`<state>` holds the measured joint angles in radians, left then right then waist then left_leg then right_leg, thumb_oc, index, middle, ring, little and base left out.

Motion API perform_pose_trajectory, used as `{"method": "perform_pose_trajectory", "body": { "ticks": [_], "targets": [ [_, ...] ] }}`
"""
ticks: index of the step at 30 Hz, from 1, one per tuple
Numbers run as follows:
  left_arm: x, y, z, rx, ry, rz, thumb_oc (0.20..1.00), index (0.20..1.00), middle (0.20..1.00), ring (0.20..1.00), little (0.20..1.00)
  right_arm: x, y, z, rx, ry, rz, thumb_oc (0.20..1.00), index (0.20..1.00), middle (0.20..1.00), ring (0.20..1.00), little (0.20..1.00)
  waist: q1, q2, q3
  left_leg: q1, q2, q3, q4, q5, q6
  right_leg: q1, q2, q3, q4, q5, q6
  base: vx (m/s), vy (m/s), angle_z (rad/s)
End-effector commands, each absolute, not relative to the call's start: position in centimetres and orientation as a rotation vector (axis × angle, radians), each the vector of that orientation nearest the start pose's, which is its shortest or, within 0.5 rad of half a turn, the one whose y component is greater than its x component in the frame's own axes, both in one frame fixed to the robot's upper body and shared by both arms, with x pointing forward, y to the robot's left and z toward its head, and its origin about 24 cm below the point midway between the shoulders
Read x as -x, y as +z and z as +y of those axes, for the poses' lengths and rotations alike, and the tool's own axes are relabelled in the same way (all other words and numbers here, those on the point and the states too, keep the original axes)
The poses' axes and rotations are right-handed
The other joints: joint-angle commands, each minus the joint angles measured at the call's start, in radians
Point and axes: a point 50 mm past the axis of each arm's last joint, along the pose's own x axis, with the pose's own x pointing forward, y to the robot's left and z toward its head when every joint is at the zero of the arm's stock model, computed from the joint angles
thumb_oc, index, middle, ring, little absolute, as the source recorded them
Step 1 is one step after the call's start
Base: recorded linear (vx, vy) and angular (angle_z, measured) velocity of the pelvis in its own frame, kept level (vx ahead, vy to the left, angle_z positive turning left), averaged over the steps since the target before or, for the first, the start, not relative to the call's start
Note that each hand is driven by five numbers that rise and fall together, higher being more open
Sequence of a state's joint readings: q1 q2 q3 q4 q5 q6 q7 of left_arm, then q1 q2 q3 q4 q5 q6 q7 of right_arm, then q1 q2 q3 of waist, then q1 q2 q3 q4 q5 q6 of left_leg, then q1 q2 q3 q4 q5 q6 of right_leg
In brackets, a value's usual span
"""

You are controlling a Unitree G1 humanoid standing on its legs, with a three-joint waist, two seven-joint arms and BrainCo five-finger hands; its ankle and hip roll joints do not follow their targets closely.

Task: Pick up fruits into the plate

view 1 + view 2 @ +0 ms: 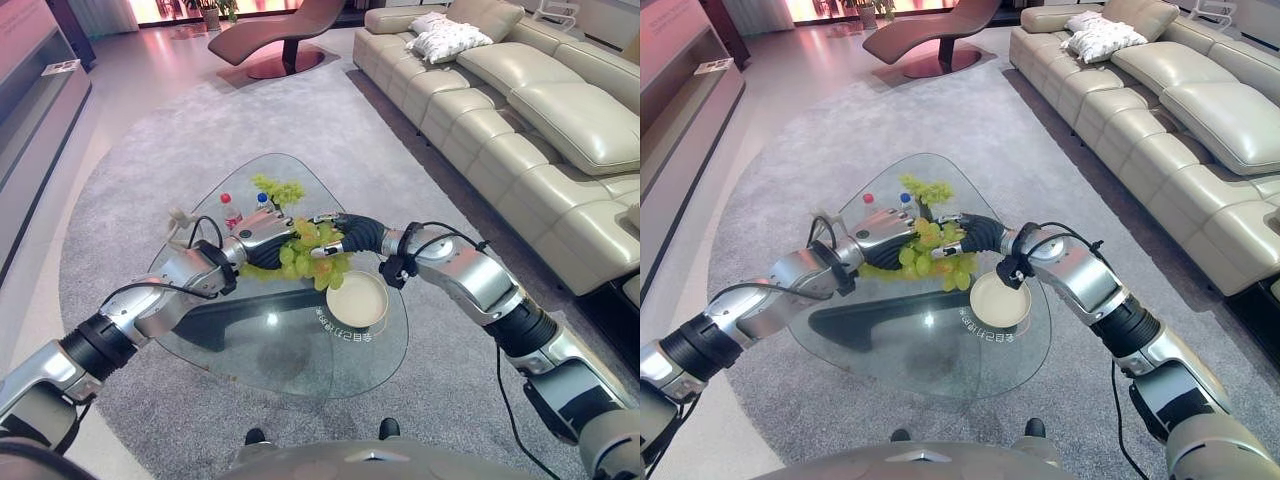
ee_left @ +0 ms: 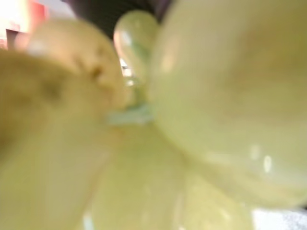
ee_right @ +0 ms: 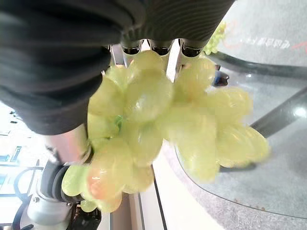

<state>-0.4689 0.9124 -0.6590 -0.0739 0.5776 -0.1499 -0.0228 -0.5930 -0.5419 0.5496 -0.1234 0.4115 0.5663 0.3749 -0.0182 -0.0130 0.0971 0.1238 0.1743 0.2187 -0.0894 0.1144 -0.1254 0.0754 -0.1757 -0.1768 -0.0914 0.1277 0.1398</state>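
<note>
I see the cream leather sofa point(image 1: 530, 110) running along the right of the grey rug point(image 1: 130, 200), with a white cushion point(image 1: 447, 40) on its far end and a brown chaise lounge point(image 1: 285, 35) beyond the rug. On the rug stands the rounded glass counter point(image 1: 290, 350), and both my arms reach in over its middle.

My left arm comes in from the lower left with the elbow bent and the forearm angled up toward the counter's centre. My right arm enters from the lower right, bends at the elbow and lies almost level, its wrist pointing toward the left arm. The two hands meet over the middle of the counter with a bunch of green grapes point(image 1: 930, 258) between them.

The right hand point(image 1: 965, 235) has its fingers still spread open around the bunch, which hangs below its dark cover in my right wrist view. The left hand point(image 1: 883, 240) presses against the bunch from the other side; I cannot tell how its fingers are set.

The round cream plate point(image 1: 357, 299) sits empty near the counter's right edge, just beside and below the grapes. A small green plant stands toward the far corner, with two small bottles point(image 1: 240, 207), one red-capped and one blue-capped, beside it.
</note>
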Motion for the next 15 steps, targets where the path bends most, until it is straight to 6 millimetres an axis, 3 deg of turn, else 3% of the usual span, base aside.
{"method": "perform_pose_trajectory", "body": {
  "ticks": [1, 15],
  "targets": [
    [-30.44, 22.59, 13.61, -1.467, -0.214, -0.853, 0.200, 0.200, 0.200, 0.200, 0.200, -26.74, 11.71, -4.04, 0.376, 1.181, 0.203, 0.200, 0.200, 0.200, 0.200, 0.200, -0.001, -0.017, -0.022, -0.003, -0.005, -0.004, 0.016, -0.074, 0.010, 0.054, -0.025, -0.059, 0.033, -0.088, 0.009, 0.00, 0.000, 0.00],
    [-30.59, 23.18, 12.81, -1.522, -0.218, -0.854, 0.200, 0.200, 0.200, 0.200, 0.200, -26.81, 11.92, -3.44, 0.351, 1.176, 0.197, 0.200, 0.200, 0.200, 0.200, 0.200, -0.005, -0.017, -0.021, 0.002, -0.005, -0.004, 0.015, -0.077, 0.012, 0.057, -0.023, -0.053, 0.035, -0.092, 0.009, 0.00, 0.000, 0.00]
  ]
}}
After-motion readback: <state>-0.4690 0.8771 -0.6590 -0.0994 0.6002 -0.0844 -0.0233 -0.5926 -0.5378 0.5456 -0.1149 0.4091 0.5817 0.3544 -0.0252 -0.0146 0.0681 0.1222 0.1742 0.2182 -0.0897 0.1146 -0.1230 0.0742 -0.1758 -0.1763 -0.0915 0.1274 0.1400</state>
